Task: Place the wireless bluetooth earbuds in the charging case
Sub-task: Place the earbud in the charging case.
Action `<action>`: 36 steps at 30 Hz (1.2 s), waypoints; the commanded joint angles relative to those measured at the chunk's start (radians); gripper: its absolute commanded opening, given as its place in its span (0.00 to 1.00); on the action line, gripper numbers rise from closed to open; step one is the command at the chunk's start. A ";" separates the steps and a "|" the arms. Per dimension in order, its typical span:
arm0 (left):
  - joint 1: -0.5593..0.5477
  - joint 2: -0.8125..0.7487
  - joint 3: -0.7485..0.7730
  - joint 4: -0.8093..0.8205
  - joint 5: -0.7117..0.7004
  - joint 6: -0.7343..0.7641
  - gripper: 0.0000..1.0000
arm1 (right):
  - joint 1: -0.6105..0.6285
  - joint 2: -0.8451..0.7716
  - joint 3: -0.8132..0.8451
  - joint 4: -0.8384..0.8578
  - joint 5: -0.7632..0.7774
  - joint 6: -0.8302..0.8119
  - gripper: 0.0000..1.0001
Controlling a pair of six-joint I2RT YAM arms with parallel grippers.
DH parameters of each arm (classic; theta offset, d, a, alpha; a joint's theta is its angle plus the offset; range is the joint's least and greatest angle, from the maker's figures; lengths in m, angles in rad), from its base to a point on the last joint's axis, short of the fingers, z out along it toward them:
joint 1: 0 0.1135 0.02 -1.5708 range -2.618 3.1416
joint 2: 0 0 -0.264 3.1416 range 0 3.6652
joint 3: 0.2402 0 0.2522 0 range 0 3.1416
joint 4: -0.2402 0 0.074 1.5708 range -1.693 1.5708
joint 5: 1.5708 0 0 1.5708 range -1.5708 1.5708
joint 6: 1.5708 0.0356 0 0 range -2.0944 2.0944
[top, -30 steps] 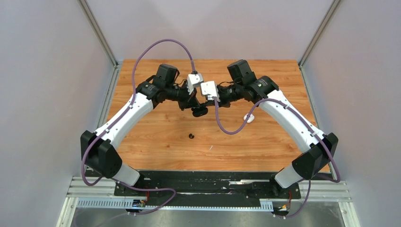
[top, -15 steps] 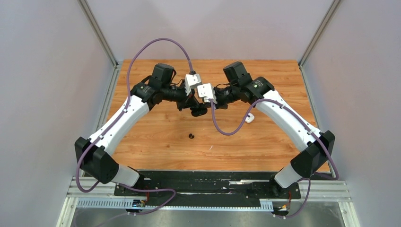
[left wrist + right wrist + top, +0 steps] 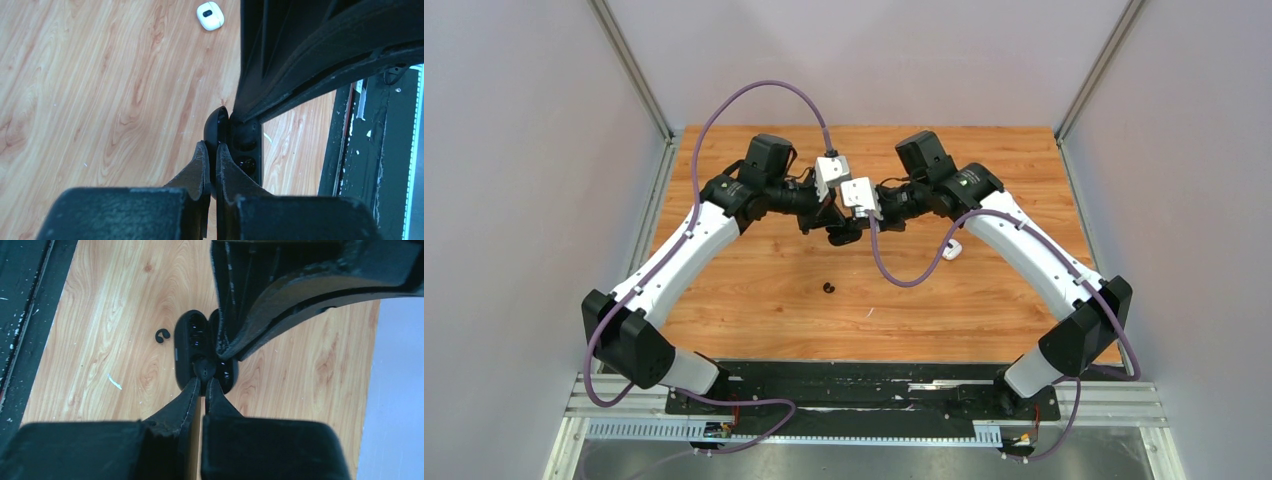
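Both arms meet over mid-table. Left gripper (image 3: pixel 210 150) clenched on the edge of the black case (image 3: pixel 186 345), holding it open and clear of the table (image 3: pixel 110 315). Right gripper (image 3: pixel 203 382) pinched on the held earbud (image 3: pixel 205 369), black and roundish, right at the case's open face; cannot tell if it sits in a cavity. Loose earbud (image 3: pixel 162 336), also black, lies on the wood just beside the case in the right wrist view. Small white pod (image 3: pixel 210 15) lies on the table, well apart from the grippers.
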 commanded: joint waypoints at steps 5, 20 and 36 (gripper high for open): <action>-0.005 -0.037 0.045 0.091 -0.032 -0.010 0.00 | 0.010 0.015 0.044 -0.067 -0.027 0.013 0.00; -0.006 -0.085 0.011 0.167 0.063 -0.083 0.00 | 0.066 0.106 0.117 -0.083 0.175 0.084 0.03; -0.006 -0.129 -0.066 0.294 0.109 -0.191 0.00 | 0.085 0.119 0.127 -0.085 0.187 0.079 0.05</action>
